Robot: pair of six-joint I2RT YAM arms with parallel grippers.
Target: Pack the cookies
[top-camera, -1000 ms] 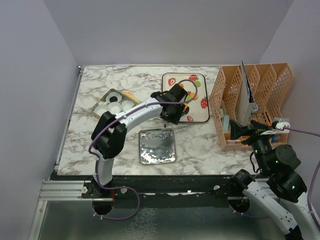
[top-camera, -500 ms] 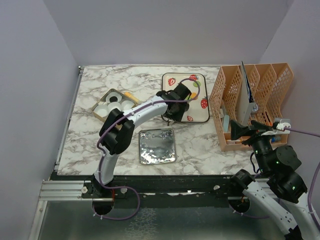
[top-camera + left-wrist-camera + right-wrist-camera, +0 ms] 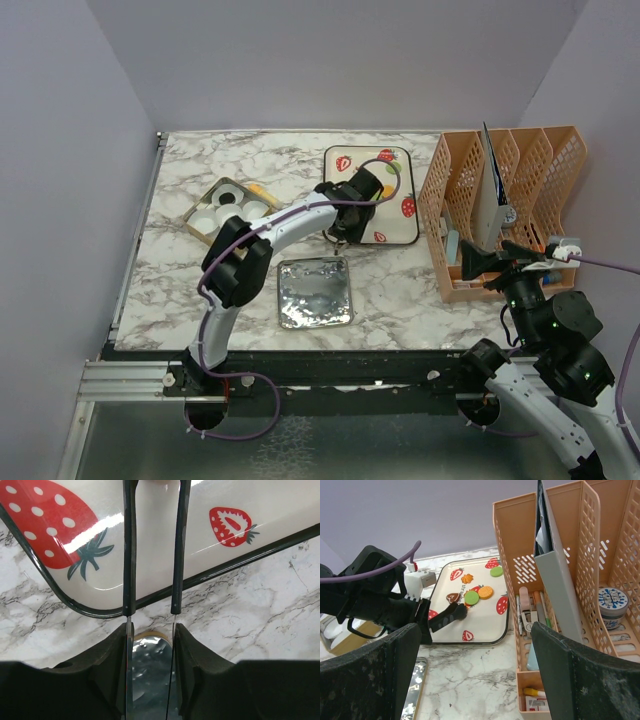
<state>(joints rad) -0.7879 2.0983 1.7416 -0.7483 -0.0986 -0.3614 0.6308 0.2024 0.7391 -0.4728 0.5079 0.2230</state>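
L hand over strawberry tray by cookies

The white-and-black left arm rises from its base, bends at the elbow and reaches forward and rightward, wrist pitched down. Its black two-finger left gripper holds thin tongs, their arms a narrow gap apart, tips cut off in the wrist view. The right arm sits folded near its base, with the right gripper spread wide.
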